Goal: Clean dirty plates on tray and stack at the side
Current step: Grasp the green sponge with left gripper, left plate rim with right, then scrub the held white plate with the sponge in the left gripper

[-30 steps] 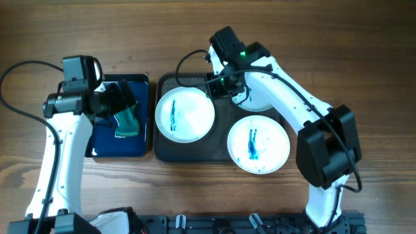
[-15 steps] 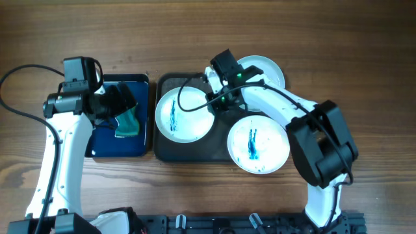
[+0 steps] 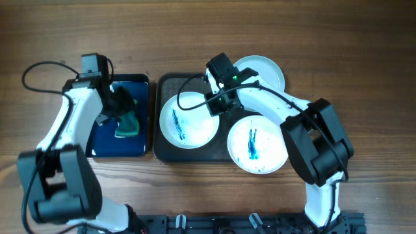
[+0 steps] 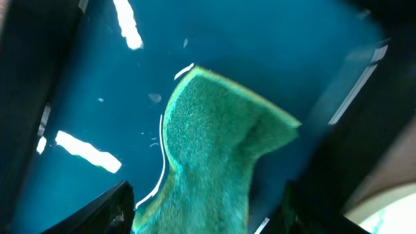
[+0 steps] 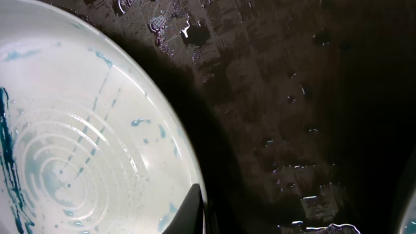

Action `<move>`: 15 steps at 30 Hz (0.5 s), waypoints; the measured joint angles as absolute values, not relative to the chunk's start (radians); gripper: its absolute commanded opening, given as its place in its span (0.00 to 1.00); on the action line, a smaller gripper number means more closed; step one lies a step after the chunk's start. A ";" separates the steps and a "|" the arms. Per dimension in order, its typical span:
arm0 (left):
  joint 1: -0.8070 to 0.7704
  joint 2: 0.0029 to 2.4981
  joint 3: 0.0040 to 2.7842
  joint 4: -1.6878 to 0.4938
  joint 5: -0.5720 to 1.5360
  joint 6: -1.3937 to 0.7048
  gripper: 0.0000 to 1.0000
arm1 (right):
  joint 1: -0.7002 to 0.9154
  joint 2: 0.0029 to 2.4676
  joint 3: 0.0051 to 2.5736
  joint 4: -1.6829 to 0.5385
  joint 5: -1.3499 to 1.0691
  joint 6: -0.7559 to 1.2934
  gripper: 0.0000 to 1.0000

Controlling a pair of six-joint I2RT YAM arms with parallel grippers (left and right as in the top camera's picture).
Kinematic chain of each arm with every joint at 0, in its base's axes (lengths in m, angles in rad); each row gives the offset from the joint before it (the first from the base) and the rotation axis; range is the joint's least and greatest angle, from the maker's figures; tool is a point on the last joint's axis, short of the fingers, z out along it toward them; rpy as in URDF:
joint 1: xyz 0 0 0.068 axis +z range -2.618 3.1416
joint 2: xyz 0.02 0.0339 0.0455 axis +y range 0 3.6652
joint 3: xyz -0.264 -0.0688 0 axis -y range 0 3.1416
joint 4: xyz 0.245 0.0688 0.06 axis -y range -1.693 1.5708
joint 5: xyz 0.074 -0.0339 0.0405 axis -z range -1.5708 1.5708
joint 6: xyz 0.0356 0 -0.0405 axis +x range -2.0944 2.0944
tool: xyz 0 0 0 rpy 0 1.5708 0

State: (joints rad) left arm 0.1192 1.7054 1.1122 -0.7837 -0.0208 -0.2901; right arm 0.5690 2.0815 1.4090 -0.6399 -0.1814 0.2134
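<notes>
Wooden tabletop, seen from overhead: the tray point(image 3: 195, 153) carries two streaked plates, and the right gripper point(image 3: 218, 103) sits at the left plate point(image 3: 188, 120), upper rim. Left wrist: the left gripper point(image 4: 207, 205) straddles a green sponge point(image 4: 214, 156); its grip is unclear. Right wrist: one finger point(image 5: 192, 209) sits at that rim, clamping unclear. Wiping looks next: bring the sponge over.

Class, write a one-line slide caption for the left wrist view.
Green sponge on the glossy dark blue tray, between the two dark fingers of the left gripper.
</notes>
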 measured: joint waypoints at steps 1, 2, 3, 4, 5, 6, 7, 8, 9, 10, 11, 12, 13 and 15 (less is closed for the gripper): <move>0.119 1.730 1.112 -0.783 -0.012 -0.297 0.57 | 0.569 2.082 1.409 -0.640 -0.181 0.216 0.04; 0.119 1.746 1.112 -0.783 -0.002 -0.304 0.54 | 0.569 2.082 1.409 -0.640 -0.181 0.216 0.04; 0.119 1.758 1.112 -0.783 0.007 -0.313 0.49 | 0.569 2.082 1.409 -0.640 -0.181 0.216 0.04; 0.119 1.766 1.112 -0.783 0.012 -0.320 0.48 | 0.569 2.082 1.409 -0.640 -0.181 0.216 0.04; 0.119 1.773 1.112 -0.783 0.017 -0.324 0.50 | 0.569 2.082 1.409 -0.641 -0.181 0.216 0.04; 0.119 1.781 1.112 -0.783 0.020 -0.329 0.50 | 0.569 2.082 1.410 -0.641 -0.181 0.216 0.04; 0.119 1.787 1.112 -0.780 0.022 -0.328 0.50 | 0.569 2.082 1.410 -0.641 -0.181 0.216 0.04; 0.117 1.794 1.112 -0.779 0.024 -0.320 0.47 | 0.569 2.082 1.410 -0.643 -0.179 0.216 0.04; 0.115 1.804 1.112 -0.778 0.024 -0.307 0.43 | 0.569 2.082 1.411 -0.646 -0.178 0.217 0.04; 0.111 1.814 1.112 -0.776 0.024 -0.290 0.29 | 0.569 2.082 1.412 -0.649 -0.176 0.220 0.04; 0.106 1.823 1.112 -0.776 0.023 -0.280 0.18 | 0.569 2.082 1.413 -0.652 -0.175 0.220 0.04; 0.105 1.828 1.112 -0.775 0.022 -0.267 0.16 | 0.569 2.082 1.413 -0.653 -0.175 0.220 0.04; 0.105 1.829 1.112 -0.774 0.022 -0.262 0.10 | 0.569 2.082 1.414 -0.653 -0.175 0.220 0.05; 0.105 1.829 1.112 -0.772 0.024 -0.255 0.04 | 0.569 2.082 1.414 -0.654 -0.174 0.220 0.04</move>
